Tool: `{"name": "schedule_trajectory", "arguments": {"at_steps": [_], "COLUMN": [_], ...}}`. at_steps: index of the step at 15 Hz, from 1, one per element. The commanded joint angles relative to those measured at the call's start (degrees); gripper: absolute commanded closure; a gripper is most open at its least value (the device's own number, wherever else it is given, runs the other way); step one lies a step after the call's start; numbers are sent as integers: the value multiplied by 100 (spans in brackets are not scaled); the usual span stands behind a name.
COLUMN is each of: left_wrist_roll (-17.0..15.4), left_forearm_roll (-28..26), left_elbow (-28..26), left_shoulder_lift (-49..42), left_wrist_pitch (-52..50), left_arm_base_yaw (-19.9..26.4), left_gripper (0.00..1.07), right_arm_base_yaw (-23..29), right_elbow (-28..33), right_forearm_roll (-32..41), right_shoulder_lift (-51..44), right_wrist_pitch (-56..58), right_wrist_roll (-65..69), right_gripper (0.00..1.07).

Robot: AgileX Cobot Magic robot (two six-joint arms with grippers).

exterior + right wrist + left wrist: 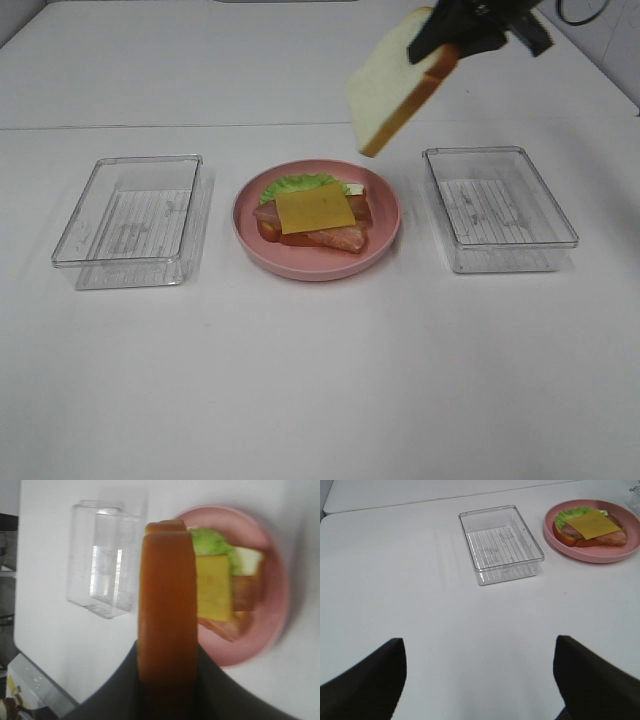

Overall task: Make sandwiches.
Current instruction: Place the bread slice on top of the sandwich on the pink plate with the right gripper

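Holding item: your right gripper [462, 42], clamped on the top bread slice [397, 88] by its crust edge, slice hanging tilted, well above the table. Target: open stack on the pink plate [385, 243], lying forward and left of the slice; cheese slice [314, 210] uppermost, bacon strips [335, 239] and lettuce leaf [297, 185] beneath, lower bread mostly hidden. Stack's long axis runs left to right. Nearer arm: right. Left gripper [480, 680], fingers spread, empty, high over bare table. Surface: flat white table [320, 380]. Clearance: one clear tray [130, 215] each side of the plate [498, 205], near but apart.
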Motion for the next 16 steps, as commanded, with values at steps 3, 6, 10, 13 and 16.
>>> {"name": "schedule_trajectory", "arguments": {"at_steps": [3, 6, 10, 13, 16], "left_wrist_roll": [-17, -17, -17, -17, -17], "left_forearm_roll": [11, 11, 11, 11, 11], "left_elbow": [11, 11, 11, 11, 11], "left_shoulder_lift": [-109, -109, -109, -109, -109], "left_wrist_pitch": [-57, -57, -57, -57, -57], "left_arm_base_yaw": [11, 11, 11, 11, 11], "left_gripper": [30, 30, 30, 30, 30], "right_arm_base_yaw": [676, 716, 716, 716, 710], "right_elbow": [17, 17, 17, 17, 17], "right_forearm_roll": [831, 1152, 1553, 1341, 705], "right_shoulder_lift": [602, 1140, 1570, 1730, 1742], "right_wrist_pitch": [-510, -665, -722, -819, -894], "right_wrist_roll": [-69, 0, 132, 367, 871], "right_gripper": [107, 107, 107, 107, 107]}}
